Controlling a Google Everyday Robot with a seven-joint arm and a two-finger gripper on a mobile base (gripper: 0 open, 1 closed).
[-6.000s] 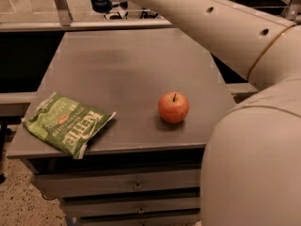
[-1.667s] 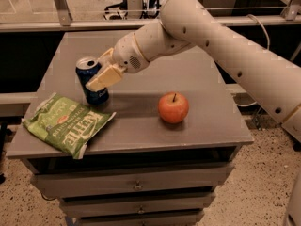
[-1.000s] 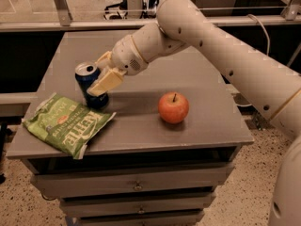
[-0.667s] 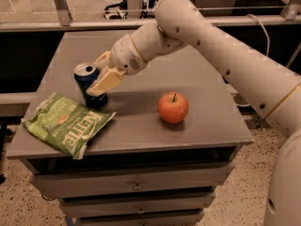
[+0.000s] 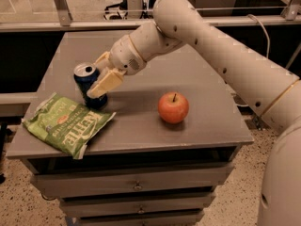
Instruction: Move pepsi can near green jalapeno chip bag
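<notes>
The gripper [image 5: 98,78] reaches in from the right with its jaws opening around the upright pepsi can [image 5: 83,80], which stands on the desk [image 5: 202,79] just beside the far edge of the green jalapeno chip bag [image 5: 66,126], the bag lying flat toward the desk's near-left corner.

One pepsi can [image 5: 84,74], one green jalapeno chip bag [image 5: 68,126], one apple [image 5: 173,107], one gripper [image 5: 98,80] at the can.

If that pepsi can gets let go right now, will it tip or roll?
Probably not: the pepsi can stands upright on the desk, beside the green jalapeno chip bag, so it should stay standing. Tipped, its round body would probably roll.
</notes>
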